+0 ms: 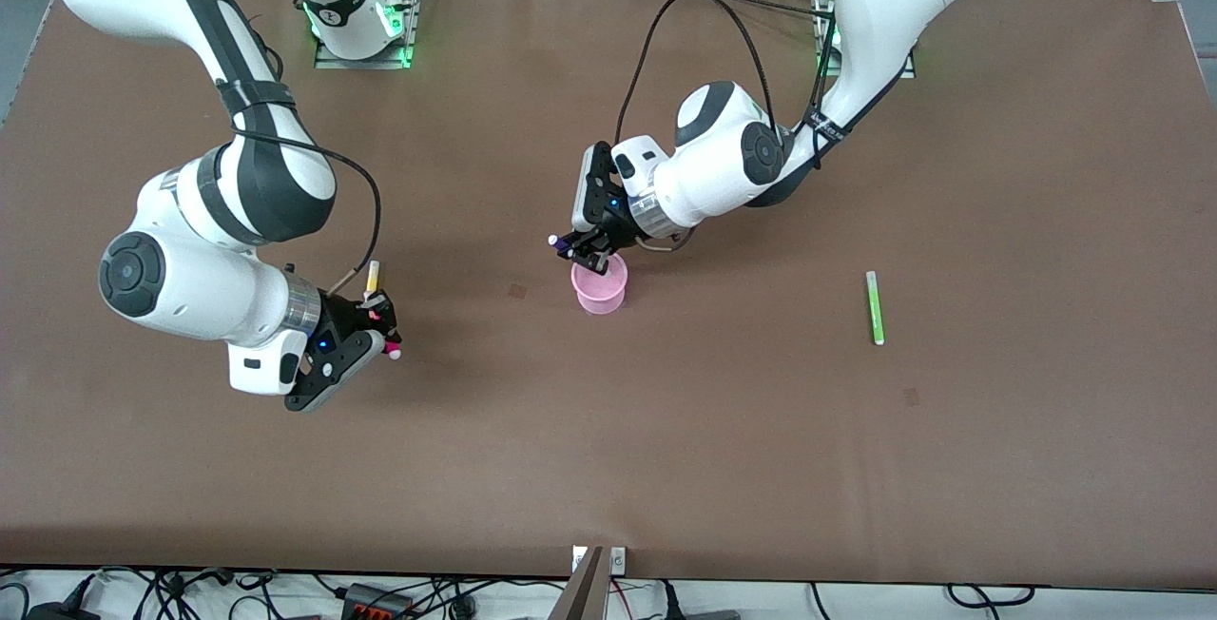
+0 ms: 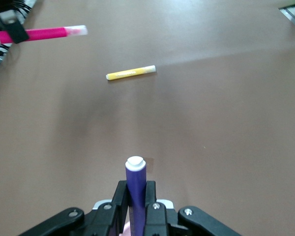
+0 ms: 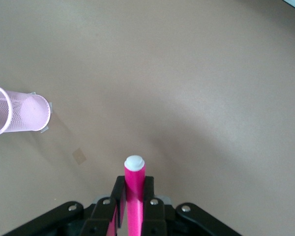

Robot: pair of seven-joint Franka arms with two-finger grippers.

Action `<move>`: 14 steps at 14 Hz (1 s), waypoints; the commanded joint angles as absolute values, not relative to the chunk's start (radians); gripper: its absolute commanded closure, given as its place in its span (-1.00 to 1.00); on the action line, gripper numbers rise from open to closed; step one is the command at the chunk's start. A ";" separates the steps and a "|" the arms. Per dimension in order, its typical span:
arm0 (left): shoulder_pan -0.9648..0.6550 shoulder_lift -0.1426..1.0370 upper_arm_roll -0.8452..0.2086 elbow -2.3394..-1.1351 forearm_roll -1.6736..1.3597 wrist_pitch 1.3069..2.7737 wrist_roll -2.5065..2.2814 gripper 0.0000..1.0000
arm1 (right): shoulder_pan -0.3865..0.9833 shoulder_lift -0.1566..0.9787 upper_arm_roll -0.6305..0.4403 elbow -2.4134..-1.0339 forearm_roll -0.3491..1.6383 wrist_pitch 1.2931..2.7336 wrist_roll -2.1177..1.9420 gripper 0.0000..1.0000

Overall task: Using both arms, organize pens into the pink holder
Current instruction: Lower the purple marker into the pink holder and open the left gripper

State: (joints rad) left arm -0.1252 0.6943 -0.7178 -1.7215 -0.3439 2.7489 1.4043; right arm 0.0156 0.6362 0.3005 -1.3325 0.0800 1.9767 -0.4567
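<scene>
Right now you have the left gripper (image 1: 582,252) over the pink holder (image 1: 600,289), jaws pinching the purple pen (image 2: 135,184), while the right gripper (image 1: 382,316) pinches the magenta pen (image 3: 134,194) beside the yellow pen (image 1: 373,276) on the worktop (image 1: 723,430).

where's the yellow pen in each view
Front view: the yellow pen lies on the table, beside the right gripper, which holds the pink pen.
Left wrist view: it lies flat in the upper middle.
Right wrist view: not in it.
Shared landmark: the pink pen, seen in all three views.
</scene>
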 commanded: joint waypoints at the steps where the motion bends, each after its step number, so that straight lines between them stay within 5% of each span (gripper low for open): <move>1: -0.124 0.713 -0.726 -1.736 -0.370 2.795 1.462 0.99 | 0.018 0.644 0.308 -1.339 0.091 1.982 -0.485 1.00; 7: -0.115 0.773 -0.723 -1.736 -0.370 2.842 1.543 0.98 | 0.018 0.643 0.307 -1.374 0.084 1.974 -0.485 1.00; 9: -0.112 0.773 -0.723 -1.736 -0.370 2.842 1.545 0.82 | 0.018 0.643 0.307 -1.374 0.086 1.977 -0.483 1.00; 10: -0.112 0.773 -0.723 -1.736 -0.367 2.842 1.545 -0.54 | 0.018 0.643 0.307 -1.374 0.086 1.977 -0.483 1.00; 11: -0.112 0.773 -0.723 -1.736 -0.367 2.844 1.545 -1.00 | 0.018 0.643 0.307 -1.374 0.086 1.977 -0.483 1.00; 14: -0.106 0.761 -0.723 -1.738 -0.368 2.839 1.543 -1.00 | 0.017 0.644 0.307 -1.374 0.086 1.982 -0.483 1.00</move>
State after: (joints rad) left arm -0.1150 0.7750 -0.7155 -1.7331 -0.3439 2.8316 1.5061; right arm 0.0226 0.6515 0.3008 -1.3655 0.0799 1.9780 -0.4693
